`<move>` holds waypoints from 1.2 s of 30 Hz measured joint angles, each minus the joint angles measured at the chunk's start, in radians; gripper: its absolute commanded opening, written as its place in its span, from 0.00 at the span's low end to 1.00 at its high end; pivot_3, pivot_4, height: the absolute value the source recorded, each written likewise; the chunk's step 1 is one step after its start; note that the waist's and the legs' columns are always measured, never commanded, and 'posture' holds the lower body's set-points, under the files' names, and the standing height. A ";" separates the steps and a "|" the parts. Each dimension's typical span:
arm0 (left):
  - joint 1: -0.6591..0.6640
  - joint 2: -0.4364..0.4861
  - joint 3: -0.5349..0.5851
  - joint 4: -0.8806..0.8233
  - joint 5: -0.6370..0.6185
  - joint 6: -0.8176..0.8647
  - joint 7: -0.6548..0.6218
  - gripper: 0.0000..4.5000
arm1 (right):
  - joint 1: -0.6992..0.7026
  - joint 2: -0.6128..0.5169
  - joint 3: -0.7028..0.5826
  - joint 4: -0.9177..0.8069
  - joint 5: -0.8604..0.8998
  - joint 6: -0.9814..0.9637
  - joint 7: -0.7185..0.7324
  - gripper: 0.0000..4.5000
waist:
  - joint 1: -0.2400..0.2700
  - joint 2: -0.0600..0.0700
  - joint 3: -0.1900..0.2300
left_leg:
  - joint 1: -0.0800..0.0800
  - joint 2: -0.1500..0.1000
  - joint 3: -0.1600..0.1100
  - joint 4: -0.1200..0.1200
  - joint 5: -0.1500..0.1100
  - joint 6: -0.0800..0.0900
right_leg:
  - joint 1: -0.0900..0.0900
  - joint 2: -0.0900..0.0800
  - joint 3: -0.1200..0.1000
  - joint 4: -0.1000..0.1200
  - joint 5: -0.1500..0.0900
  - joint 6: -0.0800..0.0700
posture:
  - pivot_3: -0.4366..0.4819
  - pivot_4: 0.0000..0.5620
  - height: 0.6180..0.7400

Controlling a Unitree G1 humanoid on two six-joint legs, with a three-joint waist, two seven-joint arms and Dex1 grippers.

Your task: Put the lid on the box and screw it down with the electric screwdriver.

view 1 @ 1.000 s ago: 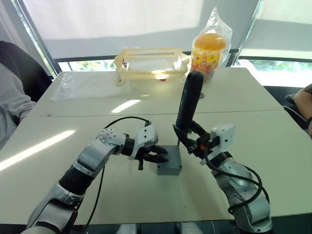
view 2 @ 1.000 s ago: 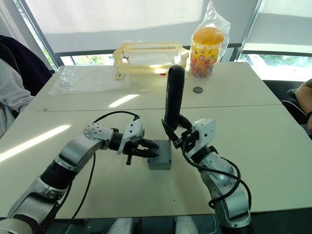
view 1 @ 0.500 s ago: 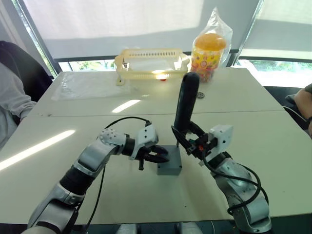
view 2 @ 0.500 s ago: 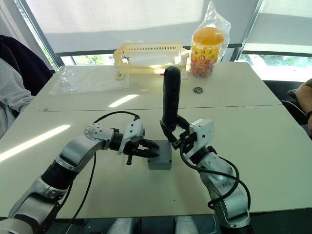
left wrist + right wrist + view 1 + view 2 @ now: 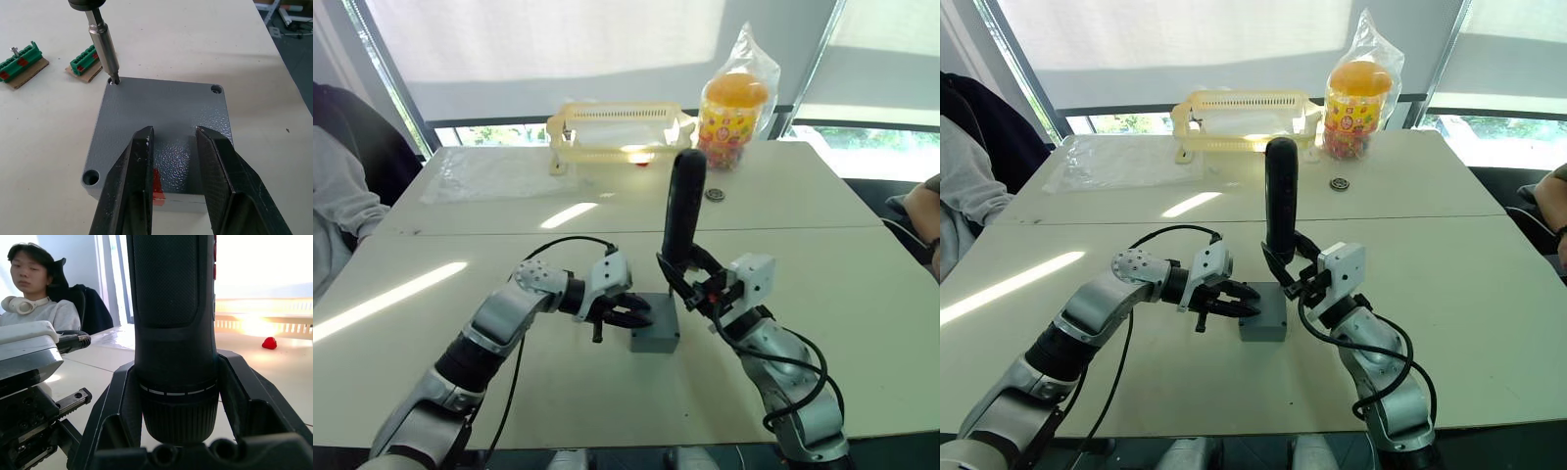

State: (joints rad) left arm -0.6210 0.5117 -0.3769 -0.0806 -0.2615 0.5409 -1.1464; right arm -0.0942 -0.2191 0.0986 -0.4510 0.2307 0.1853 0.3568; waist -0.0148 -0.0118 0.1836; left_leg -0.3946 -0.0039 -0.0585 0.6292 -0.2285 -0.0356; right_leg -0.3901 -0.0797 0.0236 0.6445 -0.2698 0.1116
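Note:
The grey-blue lid (image 5: 166,107) lies flat on the box (image 5: 655,339), whose side shows a small red mark (image 5: 156,186). My left gripper (image 5: 172,131) is open, its two fingers resting over the lid's near edge from the left side of the box. My right gripper (image 5: 692,277) is shut on the electric screwdriver (image 5: 683,211), a thick black cylinder standing nearly upright. Its metal bit (image 5: 103,46) points down into the screw hole at one corner of the lid. The lid's other corner holes (image 5: 215,89) show in the left wrist view.
Two green terminal blocks (image 5: 24,56) on cardboard lie just beyond the box. At the table's back stand a yellow basket (image 5: 617,127) and a candy jar in a plastic bag (image 5: 732,103). A person (image 5: 337,196) sits at the left, another's arm (image 5: 922,211) at the right edge.
The screwdriver's top has swung a little to the left, so it stands more upright over the box. The left gripper has stayed in place on the lid.

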 measured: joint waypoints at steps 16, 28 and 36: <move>0.003 0.000 -0.002 -0.002 0.010 -0.011 -0.006 0.29 | -0.004 0.032 -0.035 0.019 0.029 0.019 -0.041 0.40 | 0.004 0.000 0.000 | 0.000 0.000 0.000 0.000 0.000 0.000 | 0.001 -0.001 0.000 -0.001 0.000 0.000 | 0.48 0.27 1.00; 0.002 -0.001 -0.025 0.003 0.045 -0.045 -0.002 0.29 | 0.054 -0.019 0.005 -0.015 0.005 0.003 0.007 0.40 | 0.003 -0.005 -0.011 | 0.001 0.000 -0.001 -0.002 0.000 0.000 | 0.002 -0.001 -0.001 -0.005 -0.003 -0.003 | 0.48 0.27 1.00; -0.002 -0.001 -0.035 0.004 0.055 -0.048 -0.006 0.29 | 0.060 -0.019 0.004 -0.007 0.005 -0.008 0.007 0.40 | 0.003 -0.006 -0.017 | 0.001 0.001 -0.001 -0.004 0.000 0.000 | 0.004 -0.001 -0.001 -0.011 -0.003 -0.004 | 0.48 0.27 1.00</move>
State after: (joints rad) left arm -0.6230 0.5109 -0.4120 -0.0767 -0.2065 0.4933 -1.1528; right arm -0.0338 -0.2377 0.1023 -0.4582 0.2353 0.1774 0.3635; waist -0.0121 -0.0181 0.1663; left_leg -0.3933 -0.0030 -0.0591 0.6250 -0.2288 -0.0356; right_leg -0.3856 -0.0804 0.0227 0.6339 -0.2727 0.1079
